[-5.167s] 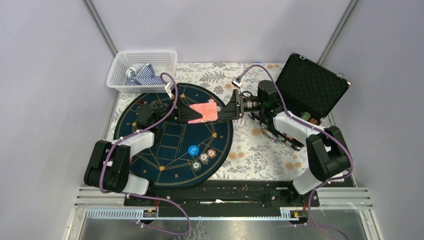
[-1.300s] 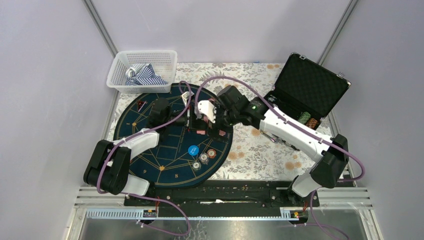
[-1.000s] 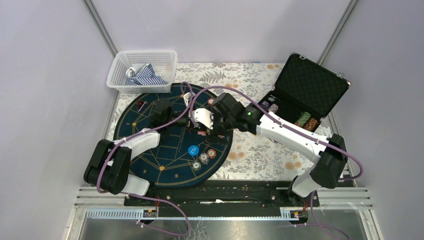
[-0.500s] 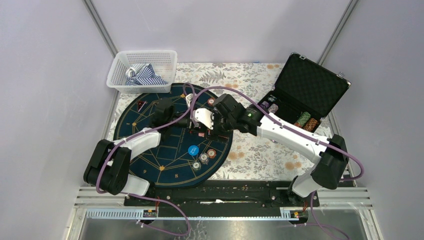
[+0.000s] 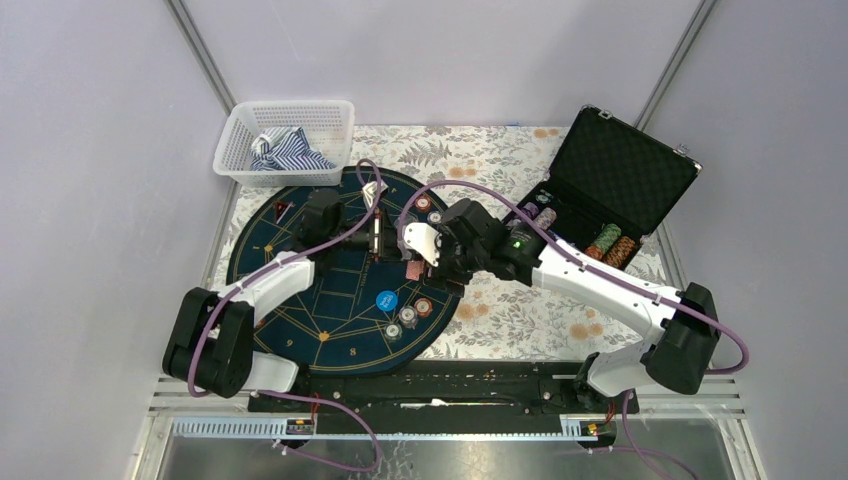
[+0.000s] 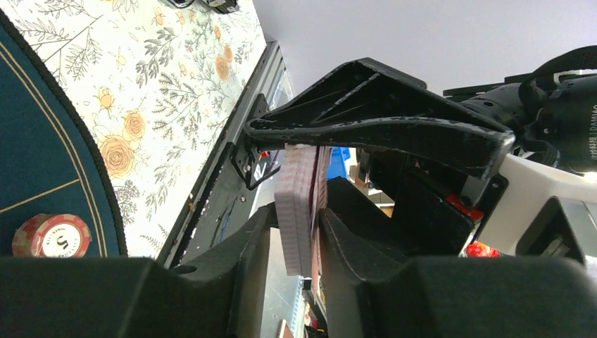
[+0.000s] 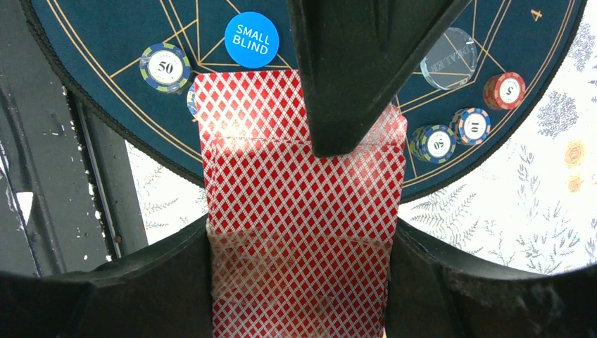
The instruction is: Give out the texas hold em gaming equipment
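A deck of red-backed playing cards (image 7: 303, 211) hangs above the dark blue mat (image 5: 300, 300), held from two sides. My right gripper (image 7: 299, 282) is shut across its width. My left gripper (image 6: 296, 239) is shut on its faces; the deck (image 6: 299, 211) shows edge-on there, and one left finger (image 7: 352, 84) lies over the card backs. In the top view the deck (image 5: 412, 270) sits between both wrists. On the mat lie a blue "small blind" disc (image 7: 252, 39), a clear dealer disc (image 7: 448, 60), and chips (image 7: 164, 65) (image 7: 504, 89) (image 7: 470, 124).
An open black case (image 5: 610, 190) with chip stacks stands at the right on the floral cloth. A white basket (image 5: 285, 140) with striped cloth sits at the back left. A red chip (image 6: 51, 236) lies at the mat's rim.
The right gripper has closed onto the deck held by the left gripper. The right wrist and the deck have shifted slightly right and toward the near side.
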{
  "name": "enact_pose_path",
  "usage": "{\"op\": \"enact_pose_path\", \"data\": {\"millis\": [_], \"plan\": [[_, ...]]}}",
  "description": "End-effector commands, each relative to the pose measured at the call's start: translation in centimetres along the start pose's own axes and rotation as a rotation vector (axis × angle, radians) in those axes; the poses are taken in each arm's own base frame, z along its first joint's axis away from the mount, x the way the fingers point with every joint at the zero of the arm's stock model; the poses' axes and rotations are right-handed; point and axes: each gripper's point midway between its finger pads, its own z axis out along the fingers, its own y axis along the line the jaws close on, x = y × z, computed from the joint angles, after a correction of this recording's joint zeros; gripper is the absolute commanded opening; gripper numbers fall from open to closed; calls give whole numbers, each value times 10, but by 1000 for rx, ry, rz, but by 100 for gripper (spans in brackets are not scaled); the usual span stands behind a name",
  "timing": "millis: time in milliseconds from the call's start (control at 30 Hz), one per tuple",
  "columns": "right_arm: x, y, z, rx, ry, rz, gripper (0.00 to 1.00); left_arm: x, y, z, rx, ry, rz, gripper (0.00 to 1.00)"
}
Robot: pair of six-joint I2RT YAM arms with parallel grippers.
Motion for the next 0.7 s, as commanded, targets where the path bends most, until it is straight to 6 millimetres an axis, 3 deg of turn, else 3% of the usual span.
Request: {"op": "enact_pose_path", "data": {"millis": [0, 400, 667], "plan": [[-28, -11, -17, 57, -126, 13, 37, -15, -7, -4, -11, -41, 83, 31], [-15, -9, -15, 49, -144, 41, 29, -14, -14, -11, 6, -56, 124, 27], [-16, -7, -16, 37, -156, 45, 28, -13, -11, -11, -12, -40, 124, 45]]}}
